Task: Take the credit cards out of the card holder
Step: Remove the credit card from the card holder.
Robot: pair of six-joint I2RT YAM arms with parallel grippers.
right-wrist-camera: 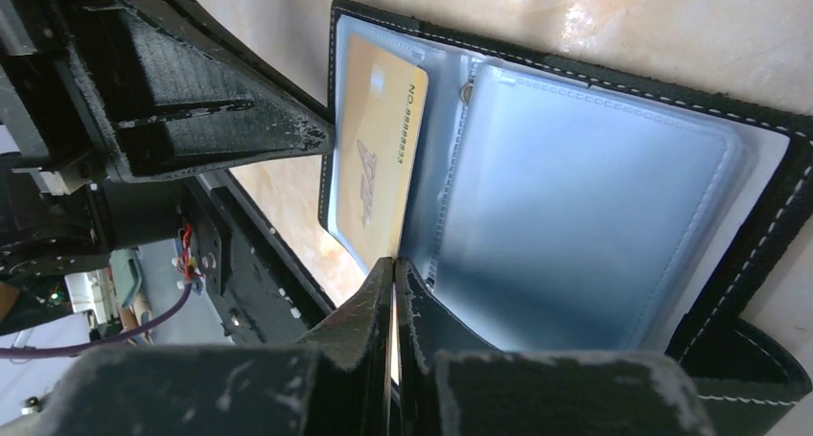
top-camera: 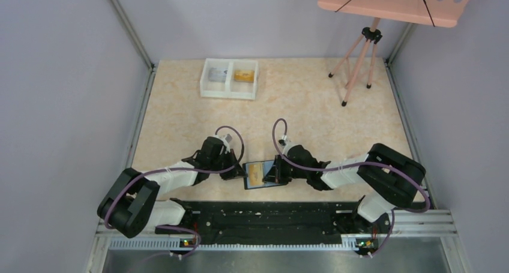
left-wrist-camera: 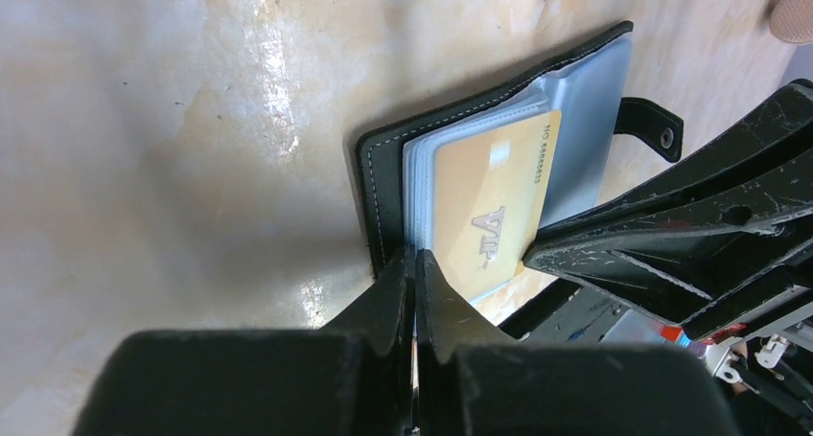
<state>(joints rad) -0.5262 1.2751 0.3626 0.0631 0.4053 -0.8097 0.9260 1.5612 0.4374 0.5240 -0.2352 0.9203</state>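
Note:
The black card holder (top-camera: 270, 183) lies open on the table between my two grippers, its blue-grey plastic sleeves (right-wrist-camera: 575, 196) showing inside the black stitched border (left-wrist-camera: 376, 182). An orange-gold credit card (left-wrist-camera: 489, 206) marked VIP stands partly out of a sleeve; it also shows in the right wrist view (right-wrist-camera: 379, 149) and the top view (top-camera: 256, 173). My left gripper (left-wrist-camera: 414, 256) is shut on the holder's edge by the sleeves (top-camera: 242, 172). My right gripper (right-wrist-camera: 394, 262) is shut on the card's edge (top-camera: 277, 171).
A white two-compartment tray (top-camera: 228, 93) stands at the back, with a grey-white item (top-camera: 216, 75) in its left compartment and an orange card (top-camera: 243, 76) in its right. A pink tripod (top-camera: 359, 57) stands at the back right. Grey walls enclose the table.

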